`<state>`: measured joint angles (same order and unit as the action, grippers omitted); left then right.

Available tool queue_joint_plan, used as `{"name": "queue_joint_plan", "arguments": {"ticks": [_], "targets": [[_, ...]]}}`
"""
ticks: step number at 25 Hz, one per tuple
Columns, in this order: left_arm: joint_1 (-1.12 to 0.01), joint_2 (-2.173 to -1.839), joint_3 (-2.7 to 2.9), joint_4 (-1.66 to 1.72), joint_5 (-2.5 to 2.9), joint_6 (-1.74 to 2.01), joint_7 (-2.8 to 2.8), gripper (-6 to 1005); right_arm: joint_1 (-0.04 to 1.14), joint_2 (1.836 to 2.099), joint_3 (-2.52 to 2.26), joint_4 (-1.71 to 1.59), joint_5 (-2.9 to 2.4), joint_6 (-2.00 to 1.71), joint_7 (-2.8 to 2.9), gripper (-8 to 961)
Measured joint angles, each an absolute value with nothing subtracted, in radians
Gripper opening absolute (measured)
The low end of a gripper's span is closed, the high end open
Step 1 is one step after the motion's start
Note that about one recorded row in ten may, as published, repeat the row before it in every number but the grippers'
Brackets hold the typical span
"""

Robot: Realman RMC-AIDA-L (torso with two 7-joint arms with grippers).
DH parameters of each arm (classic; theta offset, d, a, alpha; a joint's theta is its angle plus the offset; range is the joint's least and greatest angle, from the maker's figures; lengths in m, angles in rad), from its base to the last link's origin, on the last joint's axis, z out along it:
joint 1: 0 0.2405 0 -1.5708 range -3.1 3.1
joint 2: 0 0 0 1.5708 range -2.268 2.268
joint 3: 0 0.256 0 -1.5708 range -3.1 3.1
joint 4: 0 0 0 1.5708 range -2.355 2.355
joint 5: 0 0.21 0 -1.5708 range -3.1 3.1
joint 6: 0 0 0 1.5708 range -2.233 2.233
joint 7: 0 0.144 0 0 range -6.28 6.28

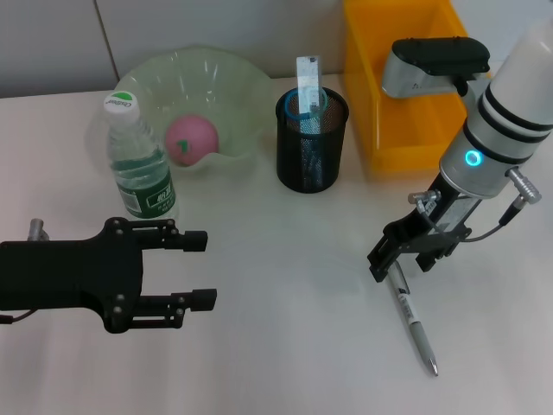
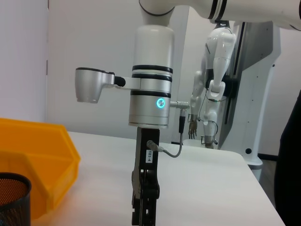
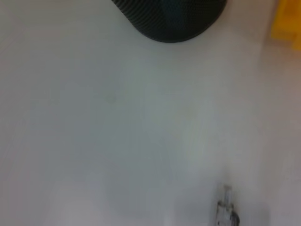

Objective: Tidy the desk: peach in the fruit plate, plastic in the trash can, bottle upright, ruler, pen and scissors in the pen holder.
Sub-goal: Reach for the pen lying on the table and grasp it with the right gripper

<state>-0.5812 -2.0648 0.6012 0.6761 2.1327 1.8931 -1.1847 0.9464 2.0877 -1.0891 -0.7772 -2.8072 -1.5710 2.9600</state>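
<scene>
White desk (image 1: 276, 346) fills the frame; yellow bin (image 1: 406, 86) upper right. Peach (image 1: 192, 138) in bowl (image 1: 233, 82) upper left, bottle (image 1: 138, 160) upright, ruler in pen holder (image 1: 312, 143) top centre: done. Pen (image 1: 415, 320) lower right remains, right gripper (image 1: 402, 255) over its upper end, jaws open. Left gripper (image 1: 197, 270) lower left, jaws apart, empty.

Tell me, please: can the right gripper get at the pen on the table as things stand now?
Probably yes. In the head view the right gripper is low over the upper end of the pen, which lies flat on bare table with nothing beside it. Whether the fingers already touch it cannot be seen.
</scene>
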Motion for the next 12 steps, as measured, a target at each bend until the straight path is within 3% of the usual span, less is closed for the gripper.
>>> {"name": "queue_joint_plan", "arguments": {"ticks": [12], "targets": [[-0.581, -2.065, 0.600, 0.683, 2.132, 1.892, -1.181, 739, 0.948, 2.089, -1.104, -0.762, -2.795, -1.558, 2.957, 738]]}}
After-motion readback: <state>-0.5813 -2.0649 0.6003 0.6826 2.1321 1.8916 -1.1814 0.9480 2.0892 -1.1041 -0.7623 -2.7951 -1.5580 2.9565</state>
